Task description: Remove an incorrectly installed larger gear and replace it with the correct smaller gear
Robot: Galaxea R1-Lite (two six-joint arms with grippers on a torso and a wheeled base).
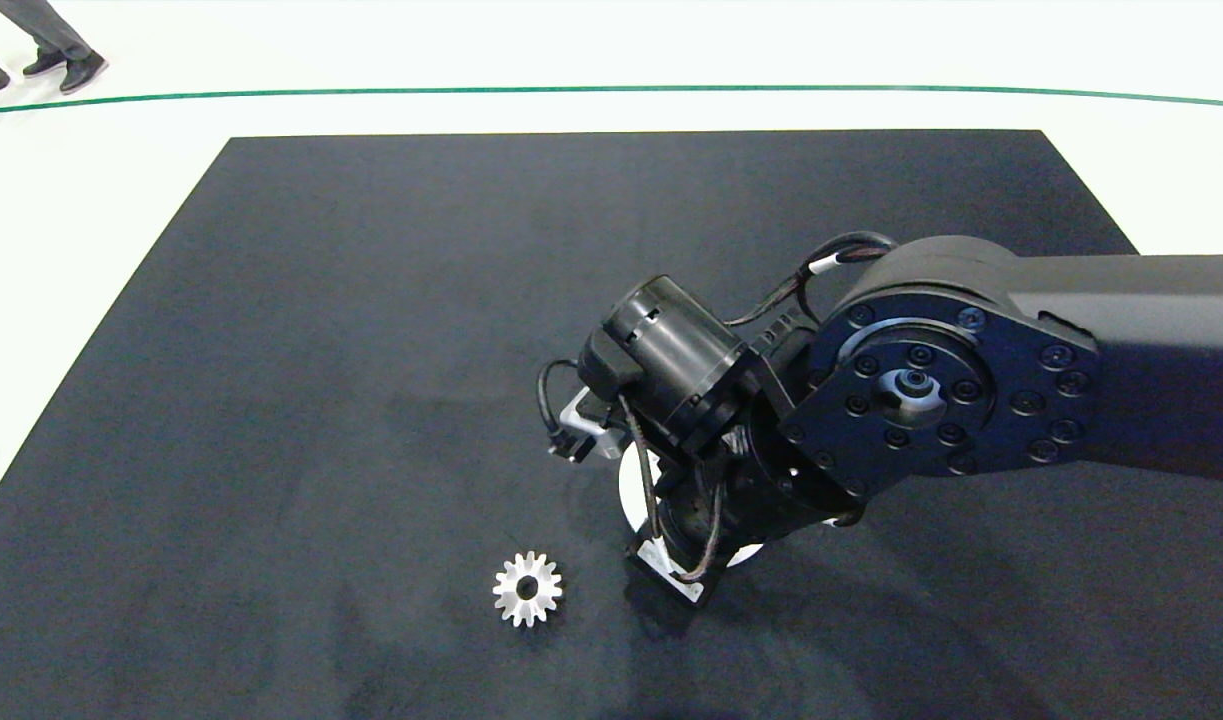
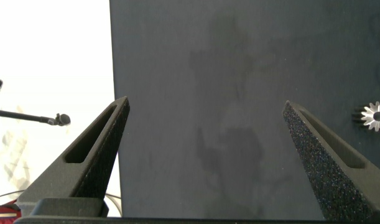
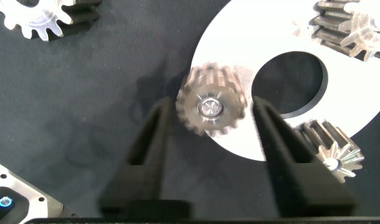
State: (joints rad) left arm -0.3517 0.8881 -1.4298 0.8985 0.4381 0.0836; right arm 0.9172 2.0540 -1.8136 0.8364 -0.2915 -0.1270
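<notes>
In the right wrist view my right gripper (image 3: 211, 107) is open, its fingers standing either side of the smaller gear (image 3: 211, 106). That gear sits blurred at the rim of a white round plate (image 3: 239, 37), with a shiny pin at its centre. The larger gear (image 1: 527, 589) lies flat on the black mat, left of the plate (image 1: 631, 490), and also shows as the larger gear (image 3: 43, 18) in the right wrist view. In the head view the right arm's wrist (image 1: 671, 370) hides the gripper and most of the plate. My left gripper (image 2: 205, 104) hangs open over the mat's edge with nothing between its fingers.
Two more small cylindrical gears (image 3: 345, 28) (image 3: 329, 149) stand on the plate around its round centre hole (image 3: 289, 84). The black mat (image 1: 371, 300) lies on a white floor. A person's shoes (image 1: 66, 70) show at the far left corner.
</notes>
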